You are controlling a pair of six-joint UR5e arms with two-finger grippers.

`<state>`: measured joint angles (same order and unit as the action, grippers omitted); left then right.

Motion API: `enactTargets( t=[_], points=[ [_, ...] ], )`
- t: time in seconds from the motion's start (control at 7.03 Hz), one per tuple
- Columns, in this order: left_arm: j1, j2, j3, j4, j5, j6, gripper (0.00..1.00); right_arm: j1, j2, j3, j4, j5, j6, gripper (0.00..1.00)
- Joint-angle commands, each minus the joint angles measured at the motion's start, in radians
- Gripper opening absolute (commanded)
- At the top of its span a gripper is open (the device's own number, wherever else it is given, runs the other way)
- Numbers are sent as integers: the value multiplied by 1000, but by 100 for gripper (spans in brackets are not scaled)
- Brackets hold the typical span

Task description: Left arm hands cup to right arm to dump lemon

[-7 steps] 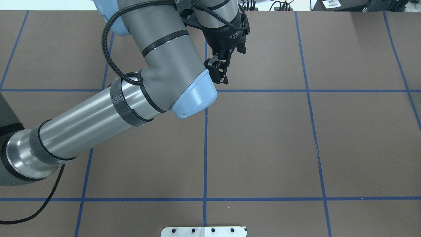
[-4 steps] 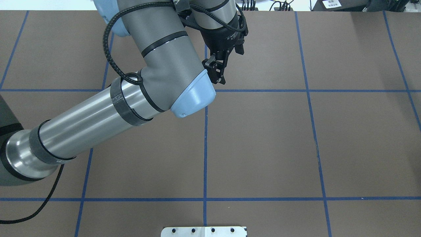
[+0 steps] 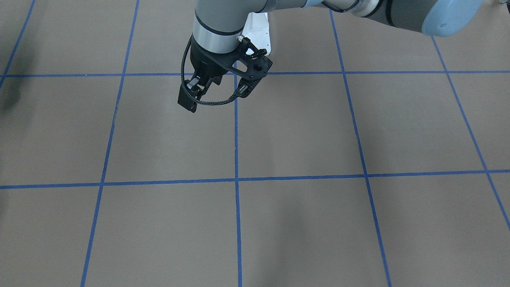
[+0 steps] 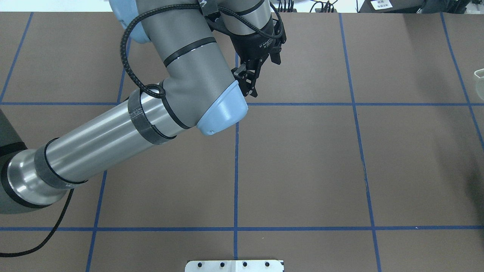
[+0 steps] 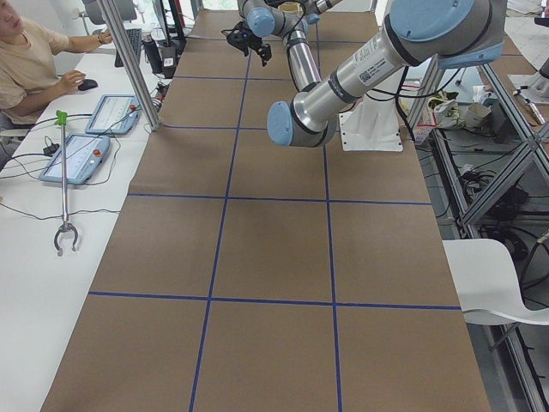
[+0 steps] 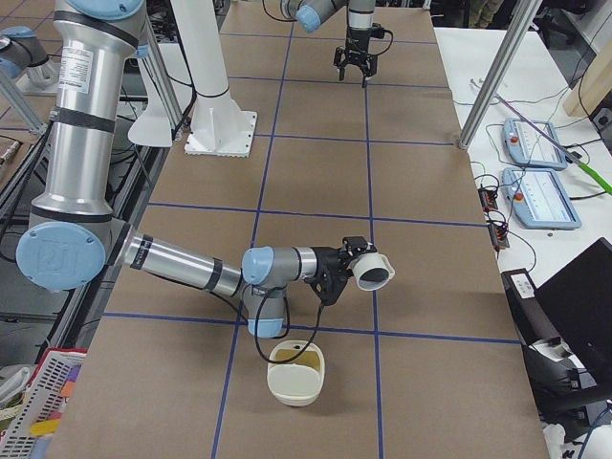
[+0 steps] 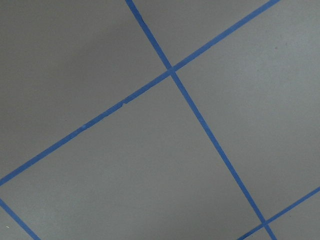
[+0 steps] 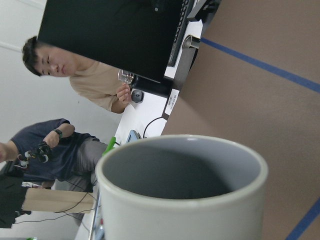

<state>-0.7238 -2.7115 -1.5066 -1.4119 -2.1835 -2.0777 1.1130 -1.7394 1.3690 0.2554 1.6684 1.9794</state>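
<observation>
The brown tabletop (image 4: 302,170) carries a grid of blue tape lines (image 4: 235,170). A cream bowl (image 6: 295,374), brownish inside, sits near its edge at the robot's right end. Beyond the far long edge, two control pendants (image 6: 540,198) lie on a white bench (image 5: 34,283).

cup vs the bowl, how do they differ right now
The cup is off the table, tipped on its side; the bowl sits upright on it. The cup's inside shows bare grey; the bowl holds something yellowish. The cup is white, the bowl cream. Both are pale, round and open-topped.
</observation>
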Motion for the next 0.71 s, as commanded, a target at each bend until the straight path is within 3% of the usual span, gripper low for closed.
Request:
enactTargets(
  t=[0.0, 0.14, 0.43, 0.57],
  points=[
    [3, -1, 3, -7, 13, 28, 100, -140, 24, 240, -365, -158, -176, 2],
    [9, -7, 8, -9, 52, 31, 100, -224, 55, 343, -534, -261, -242, 2],
    [6, -20, 25, -21, 54, 34, 99, -509, 197, 380, -756, -629, -450, 5],
    [6, -24, 32, -38, 66, 60, 95, -578, 304, 384, -916, -726, -499, 6]
  ],
)
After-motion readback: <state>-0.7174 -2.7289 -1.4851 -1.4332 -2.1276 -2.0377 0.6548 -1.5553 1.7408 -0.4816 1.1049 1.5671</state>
